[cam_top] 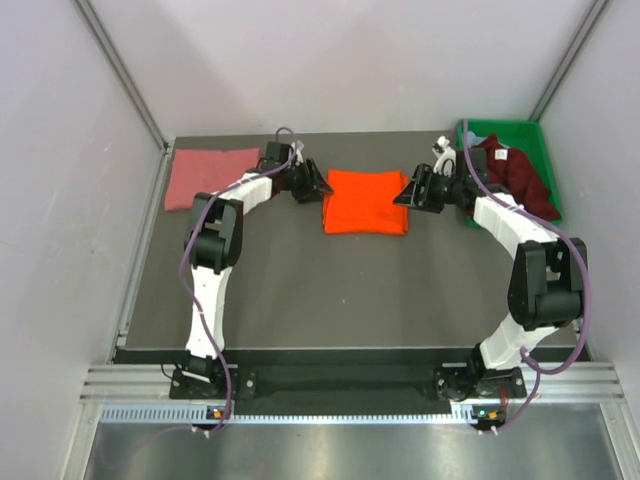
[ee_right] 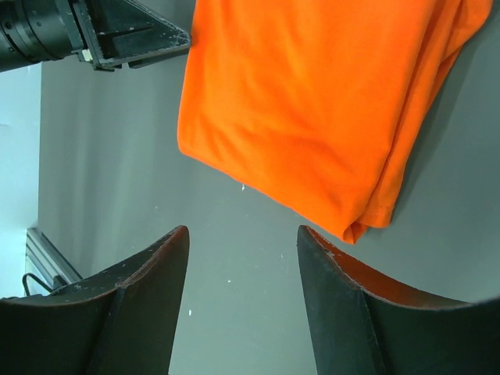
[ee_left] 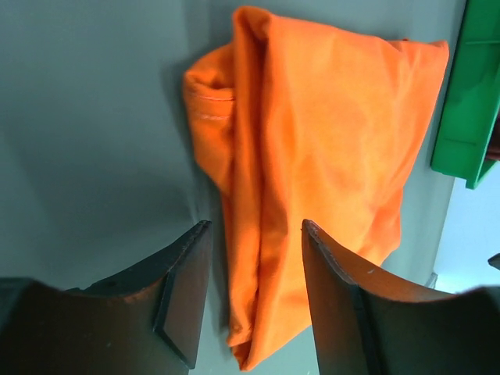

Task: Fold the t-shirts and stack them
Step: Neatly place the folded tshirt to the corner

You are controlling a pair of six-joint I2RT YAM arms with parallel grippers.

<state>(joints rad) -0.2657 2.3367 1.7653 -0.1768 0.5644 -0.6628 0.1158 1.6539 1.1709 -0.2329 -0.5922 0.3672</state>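
Observation:
A bright orange t-shirt (cam_top: 366,200) lies folded in a rectangle at the middle of the table. My left gripper (cam_top: 318,185) is at its left edge. In the left wrist view the jaws (ee_left: 256,234) stand open, with the shirt's bunched edge (ee_left: 312,156) on the table below the gap and not pinched. My right gripper (cam_top: 405,190) is at the shirt's right edge, open (ee_right: 244,234) over bare tabletop, with the shirt (ee_right: 312,101) just ahead of its tips. A salmon pink t-shirt (cam_top: 210,175) lies folded at the far left. A dark maroon t-shirt (cam_top: 520,175) sits in the bin.
The green plastic bin (cam_top: 510,130) stands at the back right corner, and its edge (ee_left: 469,94) shows in the left wrist view. White walls close in the table on three sides. The left gripper's body (ee_right: 117,35) shows in the right wrist view.

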